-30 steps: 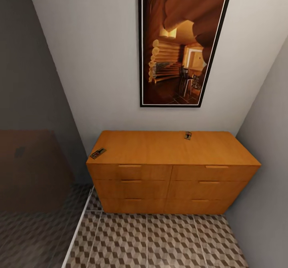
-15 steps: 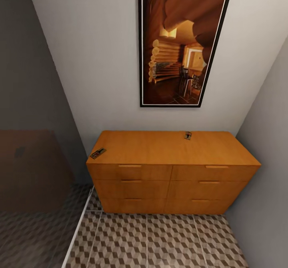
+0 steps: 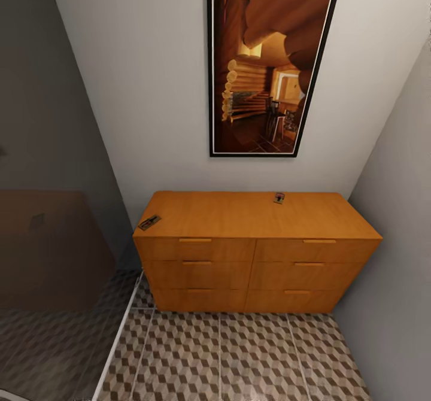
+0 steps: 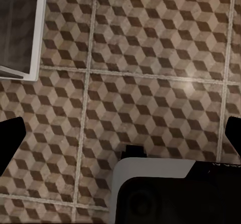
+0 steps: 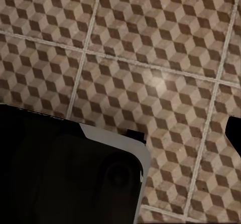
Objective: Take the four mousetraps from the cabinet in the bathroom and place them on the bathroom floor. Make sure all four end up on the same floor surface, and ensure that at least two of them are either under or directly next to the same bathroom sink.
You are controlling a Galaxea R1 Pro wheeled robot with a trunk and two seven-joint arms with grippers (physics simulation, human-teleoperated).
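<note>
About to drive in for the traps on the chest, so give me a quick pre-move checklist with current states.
1. Traps on cabinet top: two show, left mousetrap at the front left corner, rear mousetrap by the wall. ok.
2. All four traps located: not ok, two seen.
3. Drawers shut: ok, all six fronts flush.
4. Bathroom floor before the cabinet free of obstacles: ok.
5. Left gripper fingers empty and spread: ok.
6. Right gripper fingers empty and spread: ok.
7. Sink position: cannot tell.
</note>
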